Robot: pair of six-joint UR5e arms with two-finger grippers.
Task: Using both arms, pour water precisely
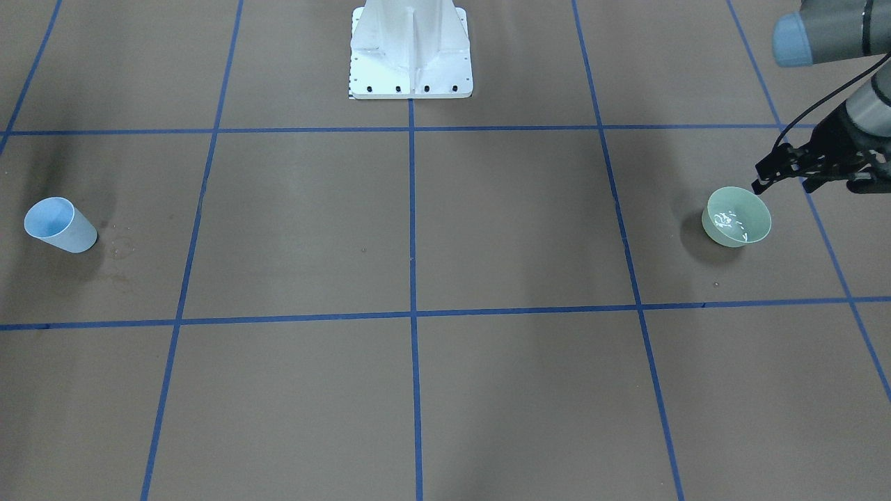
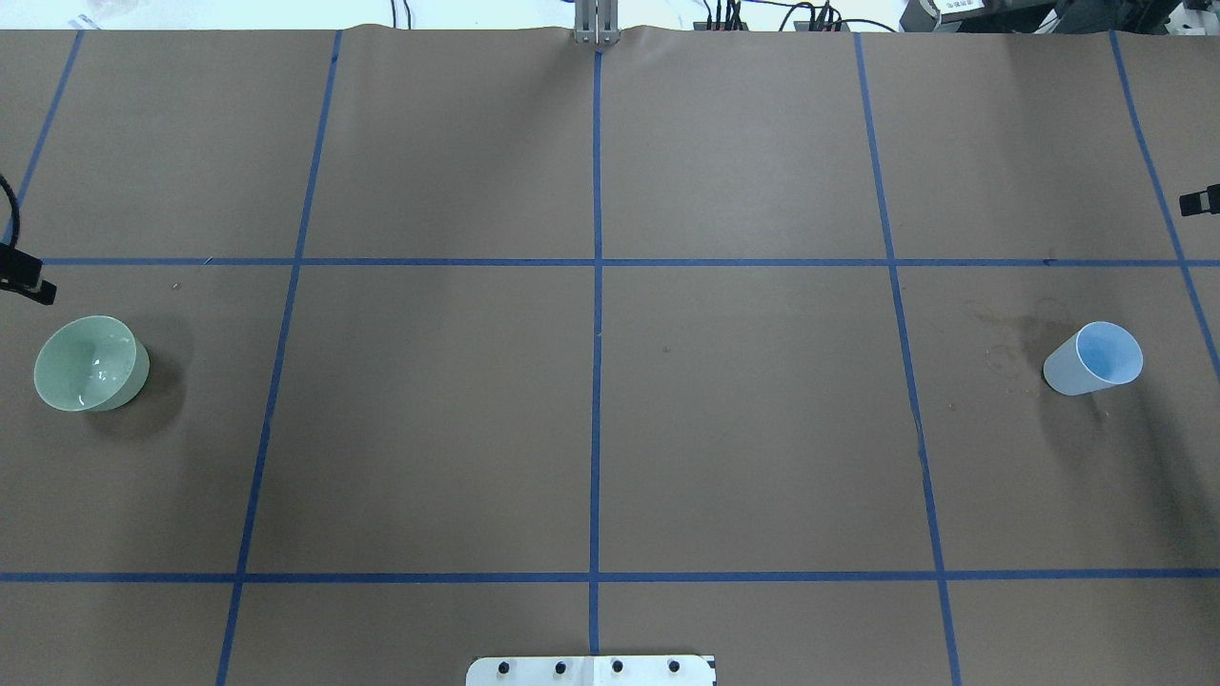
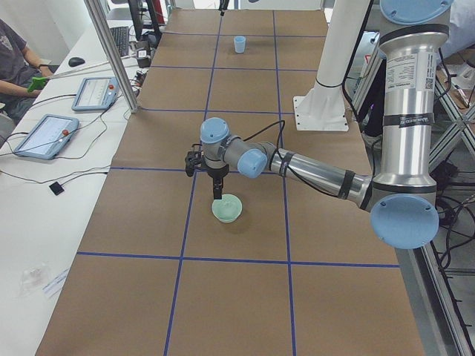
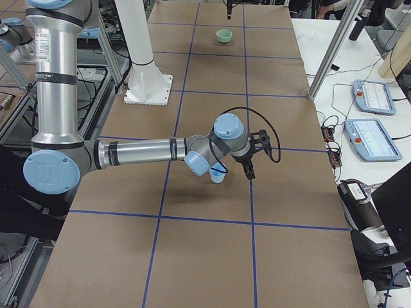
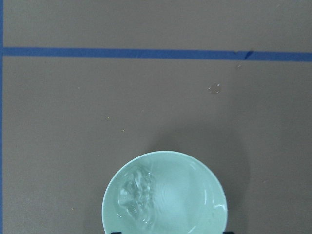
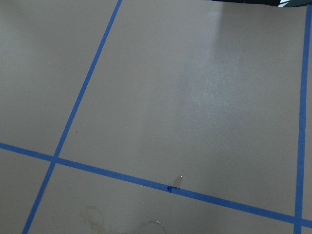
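A pale green bowl (image 1: pixel 738 217) stands upright on the brown table, at the left in the overhead view (image 2: pixel 91 364). It holds a little clear water (image 5: pixel 136 195) that shows as ripples and white glints. My left gripper (image 1: pixel 781 184) hangs well above the bowl, pointing down, open and empty. A light blue cup (image 2: pixel 1096 359) stands far across the table (image 1: pixel 61 226) and looks empty. My right gripper (image 4: pixel 249 173) hangs well above the cup's height, off to its side. Only a black tip of it shows in the overhead view (image 2: pixel 1201 202), but it is open and empty.
The white pedestal (image 1: pixel 411 49) stands at the robot's side of the table. Dried ring stains (image 2: pixel 1010 353) mark the paper beside the cup. Blue tape lines (image 2: pixel 596 381) divide the table. Tablets (image 3: pixel 48 133), a metal post (image 3: pixel 111 55) and a seated person (image 3: pixel 15 59) are along the operators' side.
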